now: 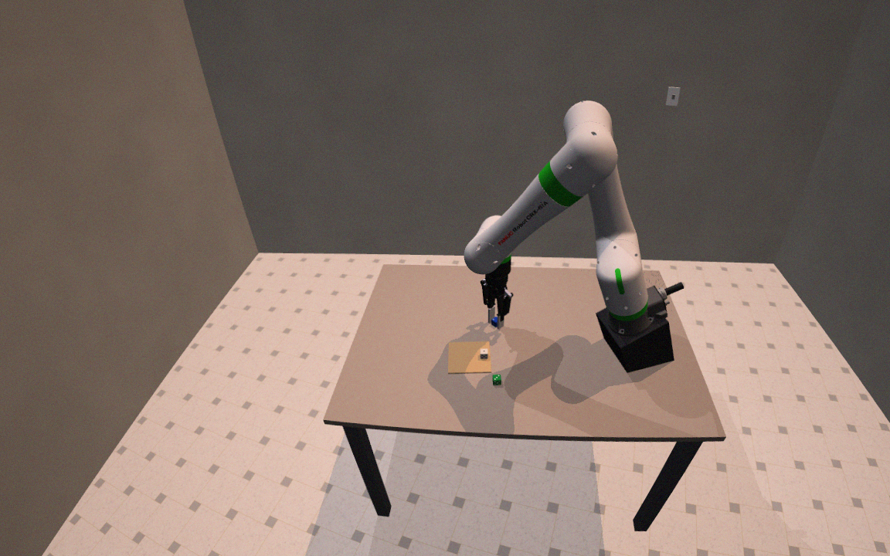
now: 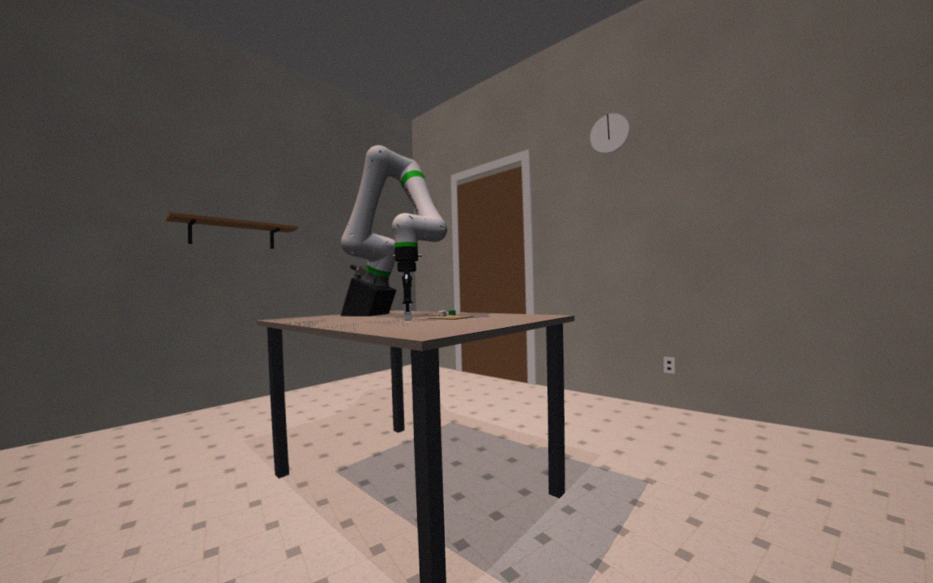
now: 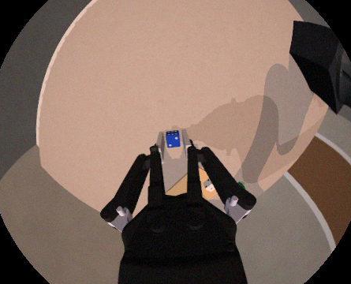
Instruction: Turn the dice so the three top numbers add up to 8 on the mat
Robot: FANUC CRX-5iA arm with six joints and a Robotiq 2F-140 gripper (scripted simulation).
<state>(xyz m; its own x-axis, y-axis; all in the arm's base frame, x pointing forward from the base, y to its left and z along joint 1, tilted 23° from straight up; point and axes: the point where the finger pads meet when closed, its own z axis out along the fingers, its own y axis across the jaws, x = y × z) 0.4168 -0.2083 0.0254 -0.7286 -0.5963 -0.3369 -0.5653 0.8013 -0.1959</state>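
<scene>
The blue die (image 1: 495,321) (image 3: 173,140) sits on the table (image 1: 392,310) (image 2: 499,325) (image 3: 104,79), off the mat and beyond its far right corner. In the exterior view the fingertips hide it. The wrist view shows two pips on its larger visible face and a row-like pattern on the other; which one faces up cannot be settled.

The gripper (image 1: 495,320) (image 2: 407,317) (image 3: 173,136) points down over it, jaws partly open and gripping nothing. The die lies between the fingertips, with a slim gap showing on either side in the wrist view. That narrow stance probably serves to straddle the die, so that a small closing move can catch it by two opposite sides without sweeping it away.

Nearer and to the left lies the yellow mat (image 1: 465,357) (image 2: 455,317) (image 3: 177,191), flat, as the task requires. The white die (image 1: 484,354) (image 2: 442,312) (image 3: 210,185) rests on it, close to its right edge. The green die (image 1: 497,379) (image 2: 452,312) (image 3: 241,184) stands on the table just outside the near right corner, so it too needs bringing in.

The blue die seems the piece in hand: a grip, perhaps a turn, then a move onto the mat. Setting it down too close to the white die could nudge that one over the edge.
</scene>
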